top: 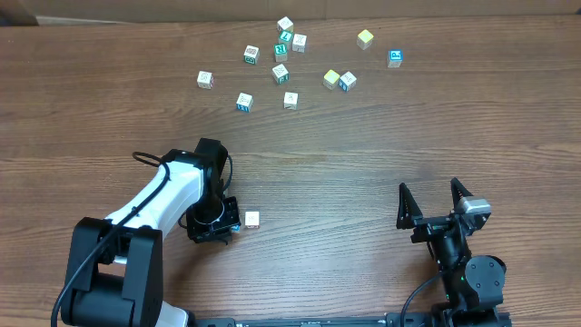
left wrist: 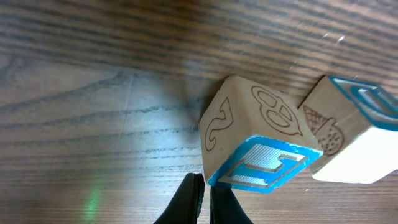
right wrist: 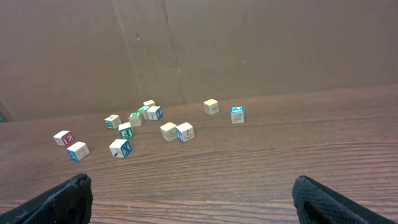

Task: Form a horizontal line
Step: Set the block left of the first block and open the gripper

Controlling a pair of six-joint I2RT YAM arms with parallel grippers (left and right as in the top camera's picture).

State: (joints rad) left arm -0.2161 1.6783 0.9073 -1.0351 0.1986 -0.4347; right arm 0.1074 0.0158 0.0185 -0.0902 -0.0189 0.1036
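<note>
Left end effector: down at the counter on the near left side. In the left wrist view its dark fingers are pressed together with nothing between them. Condition: closed, empty.

Horizontal line: found just to the right of the left end effector. Only two cubes are seen in it. The blue-faced cube sits right at the fingertips, tilted, with a raised blue face turned down toward the camera and line drawings on its wooden sides. From overhead only a blue sliver shows beside the arm. The whitish cube lies just to its right. In the left wrist view this cube shows a blue-edged upper face and a bright white side. The two stand very close; contact cannot be confirmed.

Loose cubes: scattered across the far middle of the counter, well apart from the line, with blue, green and pale yellow faces. The right wrist view shows the same scatter.

Right end effector: near right side, above bare counter, fingers spread wide, holding nothing.
</note>
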